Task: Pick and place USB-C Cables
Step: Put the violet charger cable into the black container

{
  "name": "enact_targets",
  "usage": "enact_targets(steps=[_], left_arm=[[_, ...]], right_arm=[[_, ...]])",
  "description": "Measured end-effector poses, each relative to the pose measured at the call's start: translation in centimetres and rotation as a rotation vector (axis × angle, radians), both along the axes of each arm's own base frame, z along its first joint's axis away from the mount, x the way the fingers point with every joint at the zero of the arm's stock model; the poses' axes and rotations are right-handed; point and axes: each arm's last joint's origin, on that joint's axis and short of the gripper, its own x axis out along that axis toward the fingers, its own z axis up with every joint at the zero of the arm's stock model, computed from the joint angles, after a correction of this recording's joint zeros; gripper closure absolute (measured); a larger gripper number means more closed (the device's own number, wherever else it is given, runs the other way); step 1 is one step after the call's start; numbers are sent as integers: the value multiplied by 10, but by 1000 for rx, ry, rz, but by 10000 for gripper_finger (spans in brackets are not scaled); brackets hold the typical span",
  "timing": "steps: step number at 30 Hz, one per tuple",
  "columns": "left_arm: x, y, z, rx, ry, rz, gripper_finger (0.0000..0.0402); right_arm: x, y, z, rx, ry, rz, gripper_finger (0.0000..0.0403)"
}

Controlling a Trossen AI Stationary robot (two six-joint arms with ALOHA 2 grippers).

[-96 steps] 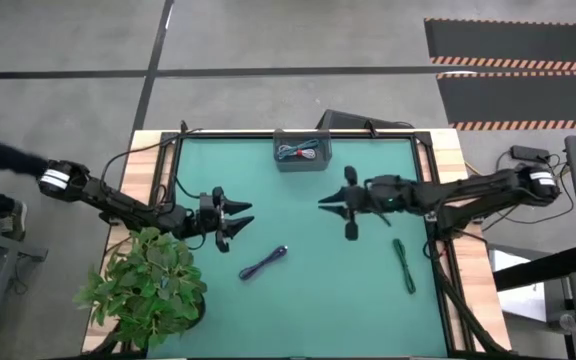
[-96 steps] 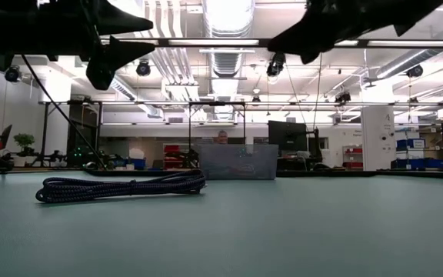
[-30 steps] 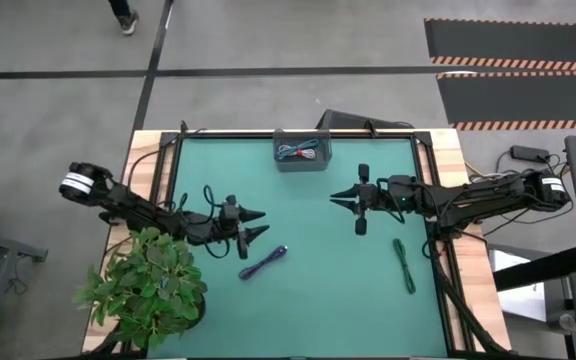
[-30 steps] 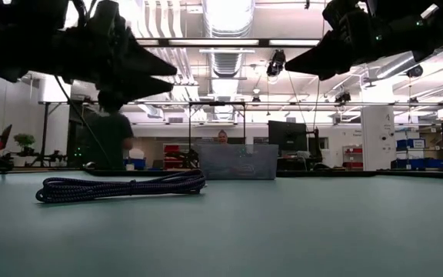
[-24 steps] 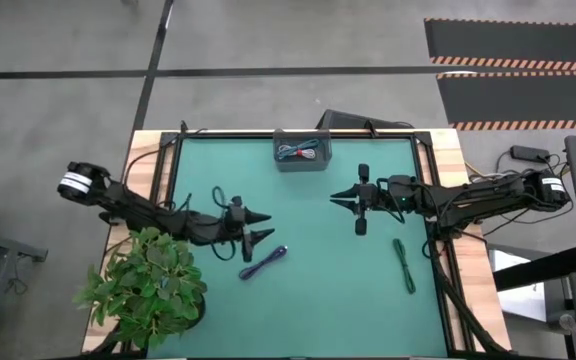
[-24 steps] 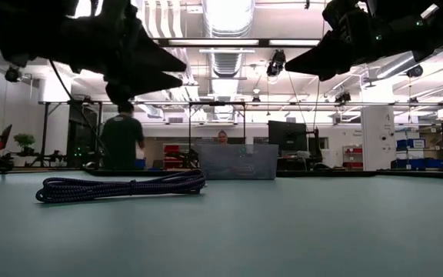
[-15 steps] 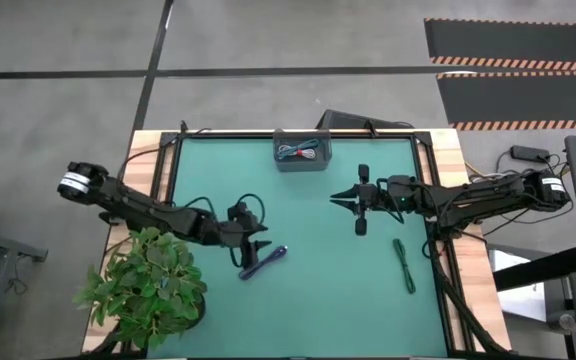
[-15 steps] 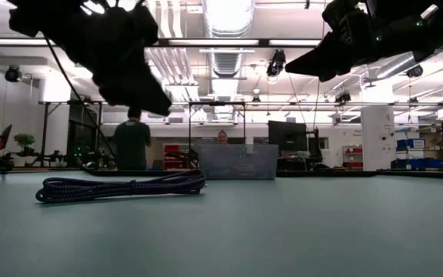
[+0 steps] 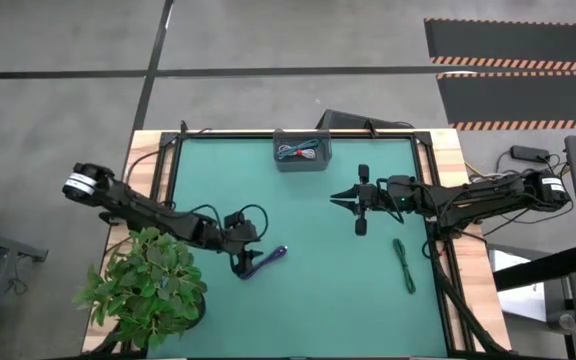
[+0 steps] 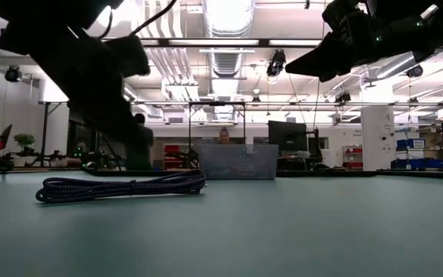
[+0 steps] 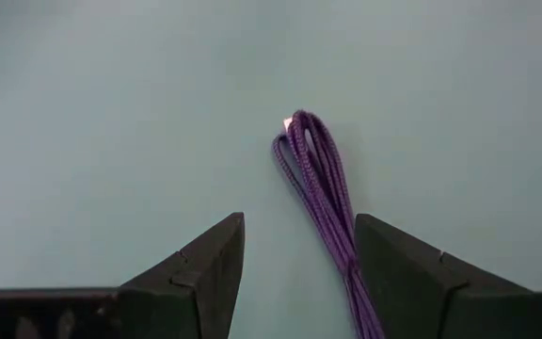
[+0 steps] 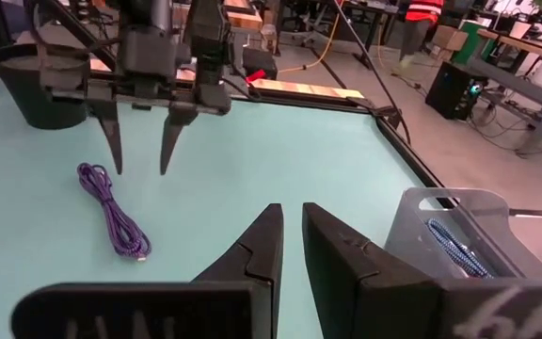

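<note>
The purple USB-C cable (image 9: pixel 264 261) lies coiled on the green mat (image 9: pixel 308 300) left of centre, and I see bare mat all around it, with the potted plant (image 9: pixel 148 290) crowding the table's near-left corner. My left gripper (image 9: pixel 243 262) hangs directly over the cable's near-left end, pointing down; in the left wrist view its fingers (image 11: pixel 194 273) stand well apart, one bare on the mat side and the other just beside the purple strands (image 11: pixel 323 202), clamped on nothing that I can see. Moving right, the grey tray (image 9: pixel 302 152) sits at the far edge near the middle, holding a blue cable (image 9: pixel 290 152) and a white-and-red cable (image 9: pixel 309 153). My right gripper (image 9: pixel 352 207) hovers above open mat right of centre, well clear of the tray; its fingers (image 12: pixel 252 250) are parted only by a narrow gap and hold nothing. Farther right, the dark green cable (image 9: pixel 404 265) lies stretched out close to the mat's right edge.
</note>
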Motion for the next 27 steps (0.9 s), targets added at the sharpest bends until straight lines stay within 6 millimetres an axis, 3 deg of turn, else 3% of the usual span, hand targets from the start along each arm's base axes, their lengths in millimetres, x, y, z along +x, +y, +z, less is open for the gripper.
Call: enact_targets(steps=[13, 27], left_arm=[[13, -15, -38, 28, 55, -38, 214], [10, -19, -28, 8, 26, -63, 214]], right_arm=[[0, 0, 0, 7, 3, -2, 369], [0, 0, 0, 13, 2, -3, 369]])
